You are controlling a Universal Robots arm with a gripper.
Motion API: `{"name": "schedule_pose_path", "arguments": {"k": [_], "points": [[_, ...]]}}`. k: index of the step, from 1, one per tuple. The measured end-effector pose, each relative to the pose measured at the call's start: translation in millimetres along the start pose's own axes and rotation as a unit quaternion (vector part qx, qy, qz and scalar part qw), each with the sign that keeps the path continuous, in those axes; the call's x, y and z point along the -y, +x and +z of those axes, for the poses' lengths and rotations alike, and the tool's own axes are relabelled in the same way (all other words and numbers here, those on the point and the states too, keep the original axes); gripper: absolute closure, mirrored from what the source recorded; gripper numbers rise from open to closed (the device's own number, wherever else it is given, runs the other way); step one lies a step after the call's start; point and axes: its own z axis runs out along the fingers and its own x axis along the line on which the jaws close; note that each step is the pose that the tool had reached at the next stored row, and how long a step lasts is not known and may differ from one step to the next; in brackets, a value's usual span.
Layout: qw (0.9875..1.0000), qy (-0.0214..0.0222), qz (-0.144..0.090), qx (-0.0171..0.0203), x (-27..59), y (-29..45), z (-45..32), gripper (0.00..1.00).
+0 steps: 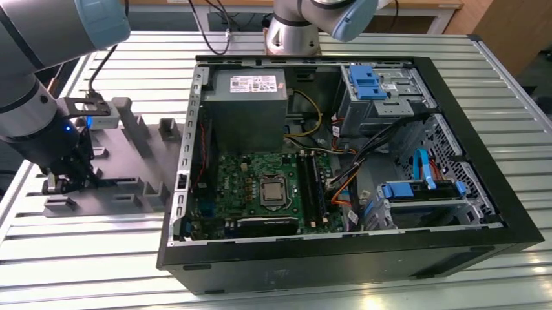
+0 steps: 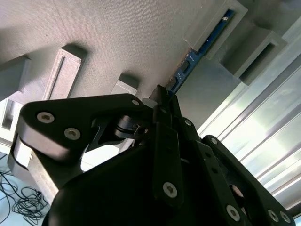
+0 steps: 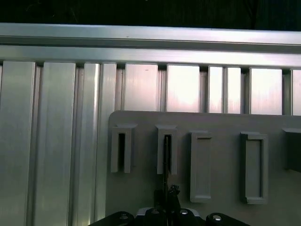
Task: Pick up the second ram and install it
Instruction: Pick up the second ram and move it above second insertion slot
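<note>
The second ram (image 2: 202, 47) is a thin blue stick standing on edge in the slotted posts of a grey holder plate (image 1: 138, 194). In the first wrist view I see the second ram (image 3: 166, 155) edge-on as a dark line running through one post. My gripper (image 2: 163, 94) has its black fingers closed together around the near end of the stick. In the exterior view my gripper (image 1: 69, 181) reaches down onto the holder plate at that view's left, well away from the open computer case (image 1: 483, 213). The black memory slots (image 1: 311, 187) lie on the green motherboard inside the case.
The holder plate (image 3: 225, 165) carries several raised posts (image 3: 201, 165) around my gripper. Everything rests on a ribbed aluminium table (image 1: 103, 258). Inside the case are a grey power supply (image 1: 245, 103), light-blue drive brackets (image 1: 366, 81) and loose cables (image 1: 379, 139).
</note>
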Motion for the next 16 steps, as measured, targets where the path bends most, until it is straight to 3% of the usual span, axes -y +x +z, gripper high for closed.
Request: {"name": "schedule_pose_path", "arguments": {"k": [16], "points": [[1.0,0.0,0.003,-0.0004,0.0,-0.1,-3.8,0.86]]}}
